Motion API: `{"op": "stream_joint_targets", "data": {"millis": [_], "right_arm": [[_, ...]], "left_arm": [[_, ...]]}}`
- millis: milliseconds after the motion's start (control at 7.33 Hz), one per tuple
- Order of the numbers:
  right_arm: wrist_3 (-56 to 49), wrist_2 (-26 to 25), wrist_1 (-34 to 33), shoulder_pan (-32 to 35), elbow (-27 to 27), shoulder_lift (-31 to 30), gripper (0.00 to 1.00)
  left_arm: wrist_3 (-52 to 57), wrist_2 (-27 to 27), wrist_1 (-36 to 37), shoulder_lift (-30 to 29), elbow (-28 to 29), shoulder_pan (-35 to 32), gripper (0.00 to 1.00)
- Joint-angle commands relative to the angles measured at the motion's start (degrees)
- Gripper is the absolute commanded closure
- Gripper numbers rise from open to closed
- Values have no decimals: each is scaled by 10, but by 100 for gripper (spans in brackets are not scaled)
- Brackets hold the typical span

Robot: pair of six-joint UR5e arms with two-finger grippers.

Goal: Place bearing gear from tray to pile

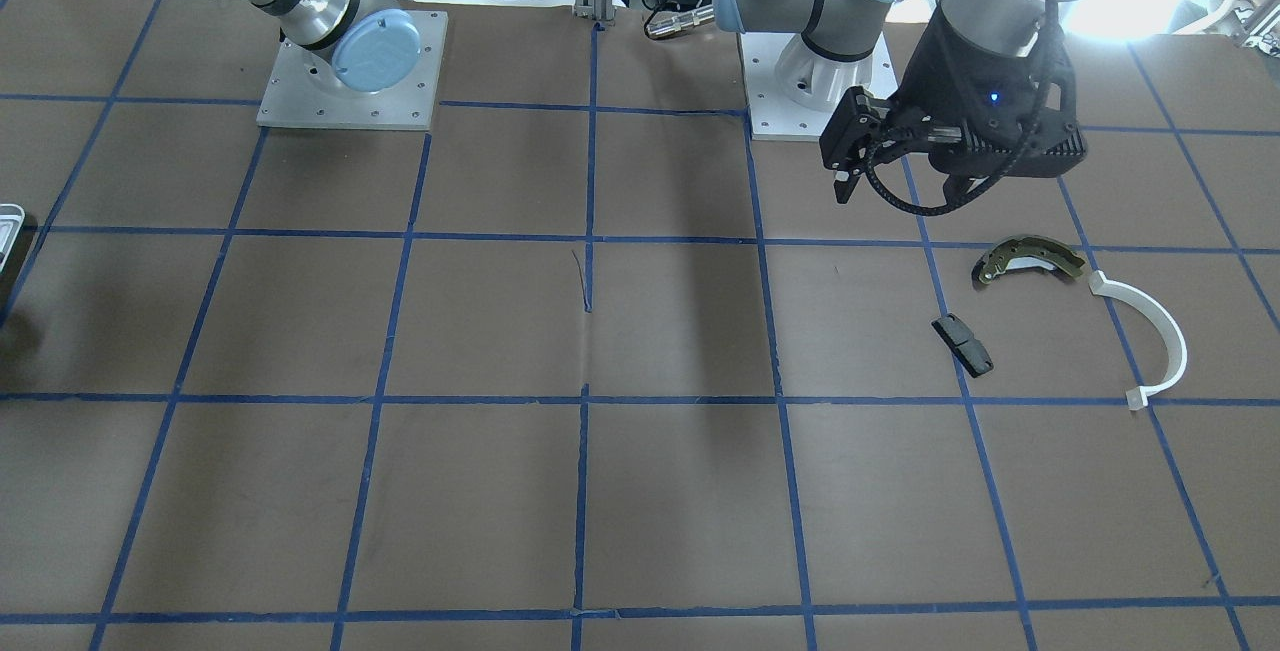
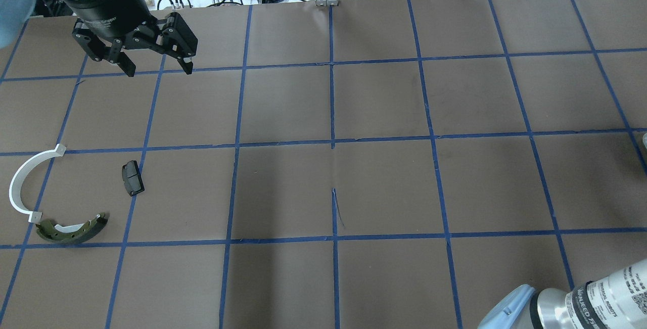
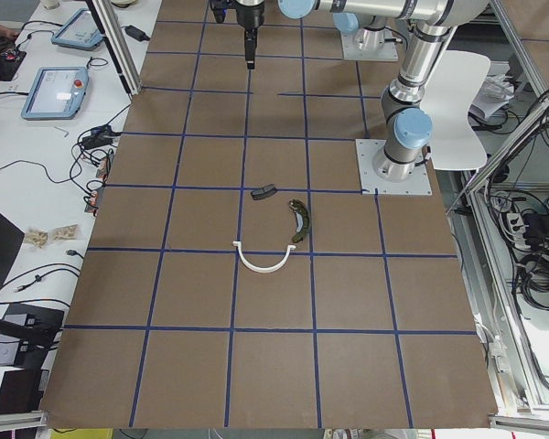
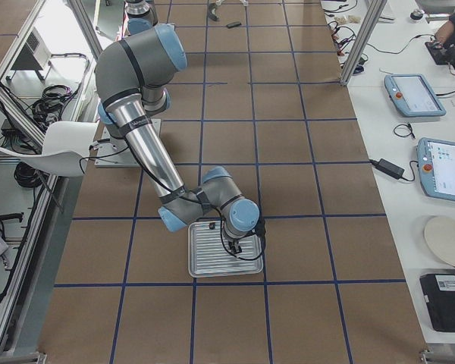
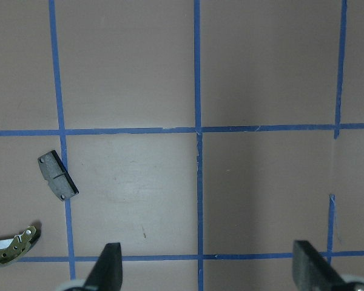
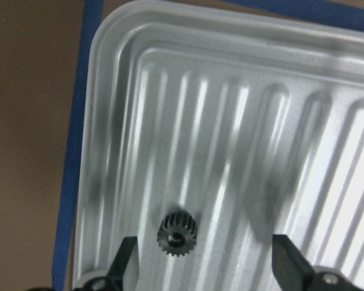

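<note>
A small black bearing gear lies on the ribbed floor of the pale tray, near its rounded corner. My right gripper is open just above the tray, with the gear between its fingers, closer to the left one. The pile lies on the far side of the table: an olive brake shoe, a white half-ring and a black block. My left gripper is open and empty, held above the table. The block also shows in the left wrist view.
The brown table mat carries a grid of blue tape. A corner of the tray shows at the edge of the front-facing view. Both arm bases stand at the robot's side of the table.
</note>
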Motion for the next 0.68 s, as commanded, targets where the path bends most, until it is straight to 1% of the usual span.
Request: {"op": "stream_joint_targets", "data": {"millis": [0,545], "right_arm": [[0,-14,0,0,12,-3,47],[1,-8,-2,1,18,-9,48]], "left_arm": [[-1,1,0,-1,0,-2,0],[-1,1,-1,-2,0,-2,0]]}}
